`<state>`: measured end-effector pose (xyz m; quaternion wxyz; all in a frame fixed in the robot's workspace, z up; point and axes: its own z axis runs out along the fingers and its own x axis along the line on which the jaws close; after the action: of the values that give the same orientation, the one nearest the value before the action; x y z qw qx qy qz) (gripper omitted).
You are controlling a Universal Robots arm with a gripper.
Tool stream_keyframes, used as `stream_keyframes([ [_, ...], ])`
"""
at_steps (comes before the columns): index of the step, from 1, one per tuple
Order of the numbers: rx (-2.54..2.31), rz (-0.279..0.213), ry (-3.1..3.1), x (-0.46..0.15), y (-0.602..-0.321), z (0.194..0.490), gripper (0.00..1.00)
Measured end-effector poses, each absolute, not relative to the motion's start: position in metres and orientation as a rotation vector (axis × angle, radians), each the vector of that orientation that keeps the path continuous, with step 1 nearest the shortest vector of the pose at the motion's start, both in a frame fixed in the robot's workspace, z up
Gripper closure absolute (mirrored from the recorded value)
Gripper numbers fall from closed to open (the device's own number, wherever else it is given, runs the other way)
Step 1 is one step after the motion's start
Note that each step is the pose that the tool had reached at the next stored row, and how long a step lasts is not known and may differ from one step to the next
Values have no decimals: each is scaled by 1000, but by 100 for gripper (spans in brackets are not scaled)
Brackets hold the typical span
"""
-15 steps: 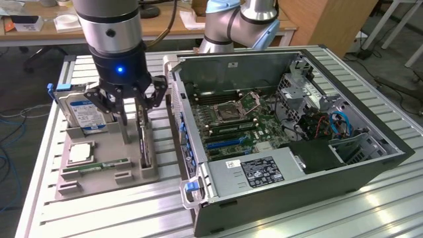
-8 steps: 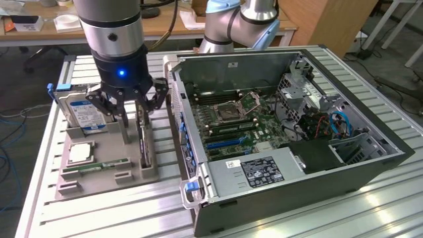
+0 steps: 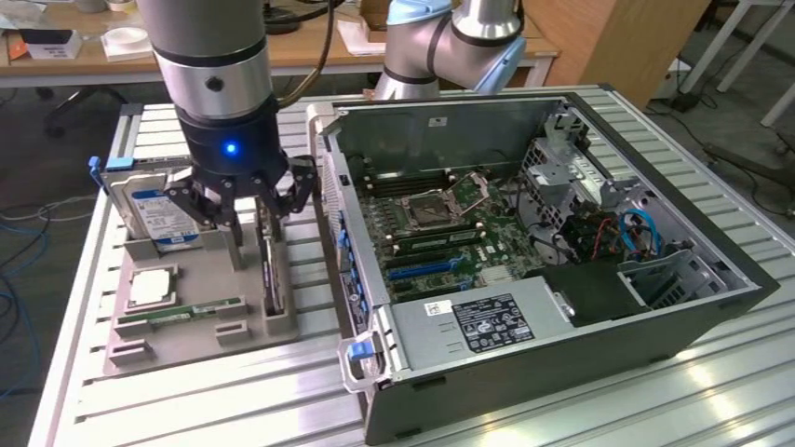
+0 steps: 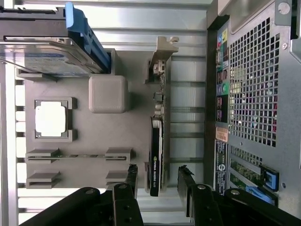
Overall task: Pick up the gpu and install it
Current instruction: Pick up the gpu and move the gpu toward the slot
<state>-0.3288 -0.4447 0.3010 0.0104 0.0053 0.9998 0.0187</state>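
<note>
Wrist view: the hand, spread open, flanks the edge-on gpu; contact is hard to judge.

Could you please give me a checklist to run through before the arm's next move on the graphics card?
1. Gripper open: ok.
2. Graphics card between its fingers: ok.
3. Graphics card on edge in grey holder: ok.
4. Fingers gripping the graphics card: not ok, gaps both sides.
5. Computer case open, motherboard exposed: ok.
6. Hard drive apart from fingers: ok.
</note>
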Motion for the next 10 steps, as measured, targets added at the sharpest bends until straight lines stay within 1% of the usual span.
stream_keyframes([
  [10,16,58,3120,-329,-447,290,53],
])
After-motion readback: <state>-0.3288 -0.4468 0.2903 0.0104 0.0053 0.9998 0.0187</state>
